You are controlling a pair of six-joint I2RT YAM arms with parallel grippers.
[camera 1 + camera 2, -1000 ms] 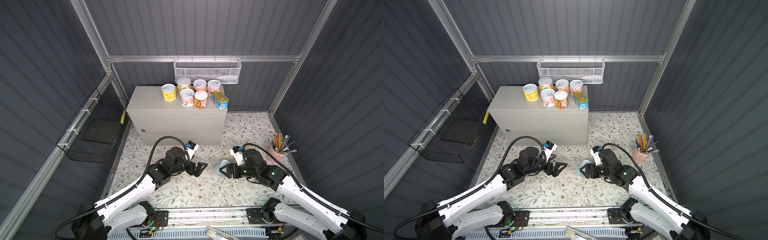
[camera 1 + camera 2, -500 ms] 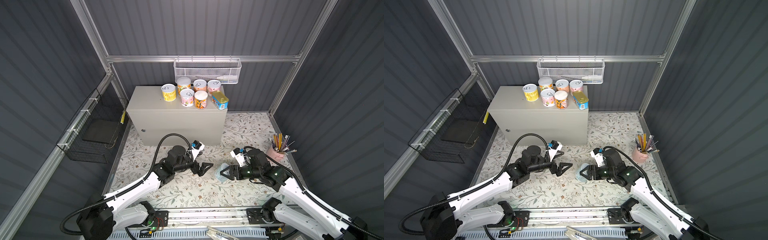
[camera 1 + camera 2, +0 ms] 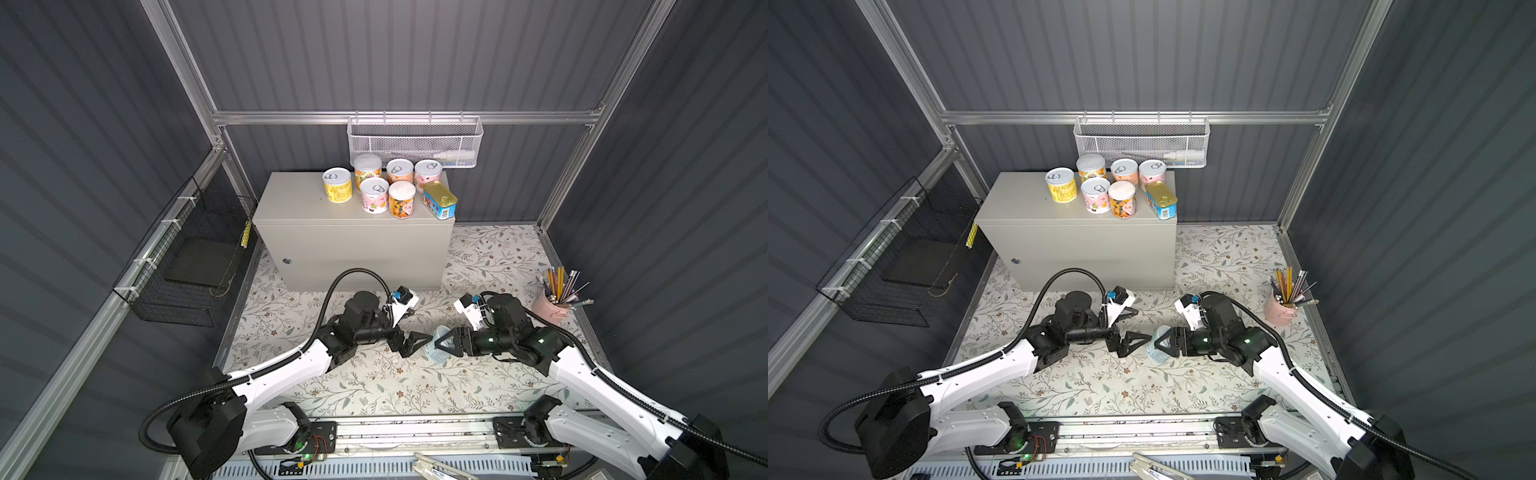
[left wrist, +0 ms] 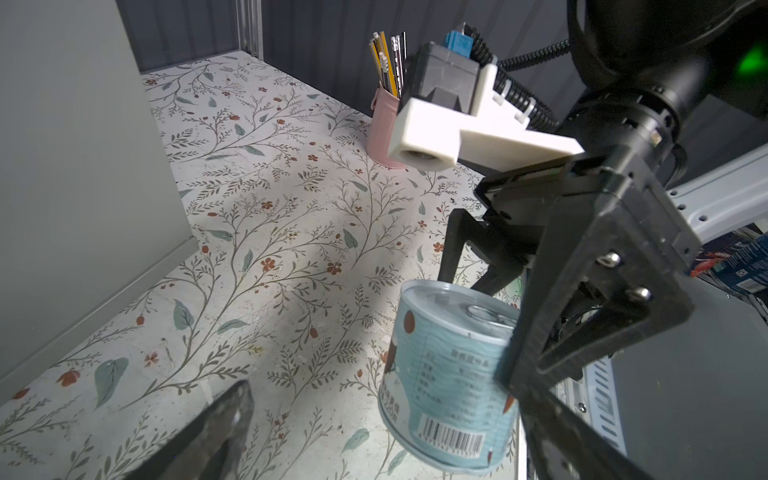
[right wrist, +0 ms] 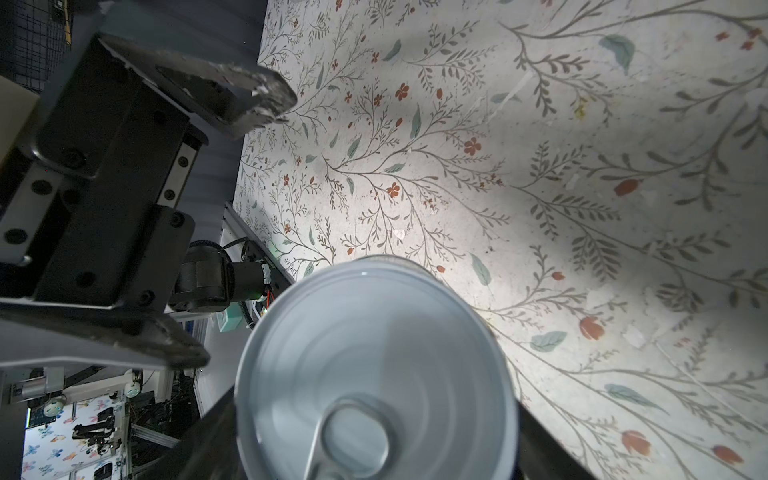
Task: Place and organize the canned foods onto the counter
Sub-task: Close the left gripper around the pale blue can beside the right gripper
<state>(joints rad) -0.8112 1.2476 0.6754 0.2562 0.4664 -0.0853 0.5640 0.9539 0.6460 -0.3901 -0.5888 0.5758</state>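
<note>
My right gripper [image 3: 444, 344] is shut on a pale blue can [image 3: 439, 353] with a silver pull-tab lid [image 5: 374, 365], holding it tilted low over the floral mat, mid-floor. In the left wrist view the can [image 4: 449, 374] shows its barcode side. My left gripper [image 3: 420, 325] is open, its fingertips just left of the can and apart from it. The counter [image 3: 299, 199], a beige-grey box, stands at the back. On its top right part are several round cans, such as a yellow one [image 3: 337, 190], and a blue gold-topped tin [image 3: 439, 200].
A pink pencil cup [image 3: 550, 309] stands on the mat to the right, behind my right arm. A white mesh basket [image 3: 415, 143] hangs on the back rail above the counter. On the left wall hangs a black wire basket [image 3: 191, 266]. The counter's left third is bare.
My left gripper has moved right, closing in on the can while staying open. My right gripper has shifted slightly left and toward the front, still holding the pale blue can.
</note>
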